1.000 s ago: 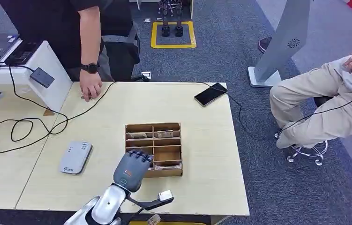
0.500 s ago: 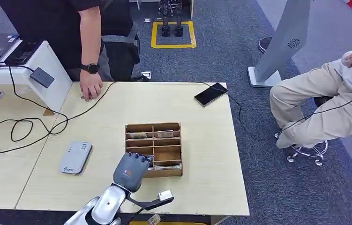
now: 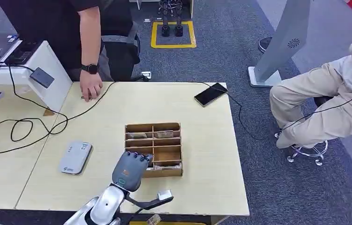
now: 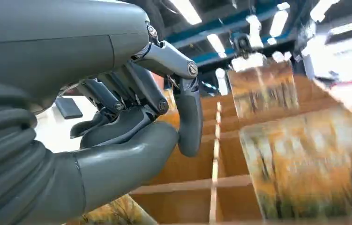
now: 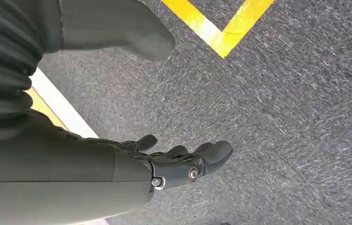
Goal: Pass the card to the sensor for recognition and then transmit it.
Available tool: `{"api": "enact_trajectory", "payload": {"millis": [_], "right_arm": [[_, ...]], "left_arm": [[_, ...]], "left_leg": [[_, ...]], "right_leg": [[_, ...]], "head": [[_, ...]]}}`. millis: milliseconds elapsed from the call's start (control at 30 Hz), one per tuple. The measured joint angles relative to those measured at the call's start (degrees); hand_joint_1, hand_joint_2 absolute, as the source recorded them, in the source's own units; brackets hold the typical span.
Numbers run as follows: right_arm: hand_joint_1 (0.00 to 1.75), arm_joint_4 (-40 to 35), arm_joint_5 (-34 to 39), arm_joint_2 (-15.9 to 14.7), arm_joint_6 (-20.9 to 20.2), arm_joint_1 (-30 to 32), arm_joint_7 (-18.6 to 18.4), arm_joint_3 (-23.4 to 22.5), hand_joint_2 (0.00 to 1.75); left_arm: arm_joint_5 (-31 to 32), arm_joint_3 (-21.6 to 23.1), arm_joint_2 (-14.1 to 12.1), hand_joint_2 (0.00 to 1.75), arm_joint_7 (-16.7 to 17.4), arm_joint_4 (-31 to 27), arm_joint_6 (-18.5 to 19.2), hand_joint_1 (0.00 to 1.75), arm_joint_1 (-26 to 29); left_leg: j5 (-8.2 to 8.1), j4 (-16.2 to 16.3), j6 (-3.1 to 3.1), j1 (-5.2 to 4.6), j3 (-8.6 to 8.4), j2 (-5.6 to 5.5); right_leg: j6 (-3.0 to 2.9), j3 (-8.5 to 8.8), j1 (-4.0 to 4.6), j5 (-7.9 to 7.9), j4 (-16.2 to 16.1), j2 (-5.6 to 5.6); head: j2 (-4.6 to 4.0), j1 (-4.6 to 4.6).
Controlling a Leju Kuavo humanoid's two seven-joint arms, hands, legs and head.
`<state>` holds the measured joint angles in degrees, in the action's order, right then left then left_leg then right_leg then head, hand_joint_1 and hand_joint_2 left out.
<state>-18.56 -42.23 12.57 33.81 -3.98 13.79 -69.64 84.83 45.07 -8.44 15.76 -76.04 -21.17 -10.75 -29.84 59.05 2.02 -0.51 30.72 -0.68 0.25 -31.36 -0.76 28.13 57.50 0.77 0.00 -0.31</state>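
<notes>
The left hand (image 3: 129,169) hovers over the near-left corner of the wooden divider box (image 3: 174,126), fingers curled and holding nothing. A grey card reader (image 3: 75,157) lies left of the box. The right hand (image 5: 174,164) hangs spread and empty above grey carpet (image 5: 281,117).

No writing here can be made out. The flat grey plastic card reader (image 3: 75,157) on the pale wooden table (image 3: 202,140) carries a small dark mark and a label, both too small to read.

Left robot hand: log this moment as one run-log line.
left robot hand: over cardboard organizer near-left corner, fingers curled, no card held | right robot hand: open above carpet | sensor: untouched
</notes>
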Motion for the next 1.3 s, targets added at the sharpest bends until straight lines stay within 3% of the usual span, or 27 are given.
{"api": "enact_trajectory", "payload": {"millis": [167,267,367,467,567,667,700,733,833,1033,1300], "right_arm": [[0.0,0.2,-1.7,0.0,0.3,-0.1,0.1,0.0,1.75],[0.0,0.4,-2.7,0.0,0.6,-0.1,0.3,0.2,1.75],[0.0,0.7,-3.2,0.0,1.0,-0.2,0.4,0.3,1.75],[0.0,1.0,-3.5,0.0,1.0,-0.3,0.3,0.4,1.75],[0.0,1.3,-3.8,-0.1,1.1,-0.3,0.2,0.5,1.75],[0.0,1.5,-4.0,-0.1,1.3,-0.4,0.0,0.6,1.75],[0.0,1.6,-4.1,-0.1,1.5,-0.4,0.0,0.6,1.75],[0.0,1.7,-4.2,-0.1,1.6,-0.4,0.0,0.6,1.75],[0.0,1.8,-4.3,-0.1,1.7,-0.5,-0.1,0.6,1.75],[0.0,1.9,-4.3,-0.1,1.7,-0.5,-0.4,0.6,1.75],[0.0,2.0,-4.3,-0.2,1.6,-0.6,-0.4,0.7,1.75]], "left_arm": [[0.0,0.0,-1.8,1.75,6.6,-2.4,-13.6,1.75,-1.1],[0.0,0.0,-3.4,1.75,5.2,-5.1,-17.9,1.75,-1.6],[0.0,-1.6,-4.0,1.75,-0.1,-9.4,-18.4,1.75,-1.0],[0.0,-5.6,-2.9,1.75,-9.0,-13.8,-18.5,1.75,1.5],[0.0,-11.6,0.8,1.75,-18.9,-18.6,-18.6,1.75,4.7],[0.0,-15.8,4.4,1.75,-22.8,-21.9,-18.6,1.75,6.7],[0.0,-16.7,5.2,1.75,-23.1,-22.6,-18.6,1.43,7.1],[0.0,-17.6,6.0,1.75,-23.4,-23.3,-18.6,0.03,7.5],[0.0,-19.6,7.7,1.75,-24.2,-24.3,-18.6,0.0,8.4],[0.0,-21.2,7.7,1.75,-25.3,-23.9,-18.6,0.0,9.0],[-0.1,-20.3,7.0,1.75,-22.8,-21.0,-18.6,0.0,9.6]], "left_leg": [[0.0,0.0,0.0,0.0,0.0,0.0],[0.01,0.0,0.0,0.01,0.0,0.0],[0.0,0.0,0.0,0.02,0.03,-0.01],[0.0,0.0,0.0,0.01,0.03,0.03],[-0.01,0.0,0.02,-0.01,0.06,0.0],[-0.02,0.0,0.02,-0.02,0.06,0.0],[-0.02,0.0,0.02,-0.02,0.06,0.0],[-0.02,0.0,0.02,-0.02,0.05,0.0],[-0.02,0.0,0.02,-0.01,0.03,0.0],[-0.01,0.0,0.01,0.03,0.02,0.0],[-0.01,0.0,0.01,0.02,0.04,0.01]], "right_leg": [[0.0,0.0,0.0,0.0,0.0,0.0],[0.0,0.0,0.0,0.0,0.0,0.0],[0.0,0.0,0.0,0.0,0.0,0.0],[0.0,-0.02,0.0,0.0,0.0,0.03],[0.01,-0.03,-0.01,0.01,0.0,0.02],[0.01,-0.03,-0.02,0.01,0.0,0.02],[0.01,-0.03,-0.02,0.01,0.0,0.01],[0.01,-0.03,-0.02,0.01,0.0,0.01],[0.01,-0.02,-0.01,0.0,0.0,0.01],[0.01,-0.03,0.02,0.01,0.0,0.01],[0.01,-0.04,0.01,0.01,0.0,0.01]], "head": [[0.0,0.0],[0.0,0.0],[0.0,0.0],[0.0,-0.02],[0.0,0.02],[0.0,0.0],[0.0,0.02],[0.0,0.02],[0.0,0.02],[0.0,0.0],[0.0,0.0]]}}
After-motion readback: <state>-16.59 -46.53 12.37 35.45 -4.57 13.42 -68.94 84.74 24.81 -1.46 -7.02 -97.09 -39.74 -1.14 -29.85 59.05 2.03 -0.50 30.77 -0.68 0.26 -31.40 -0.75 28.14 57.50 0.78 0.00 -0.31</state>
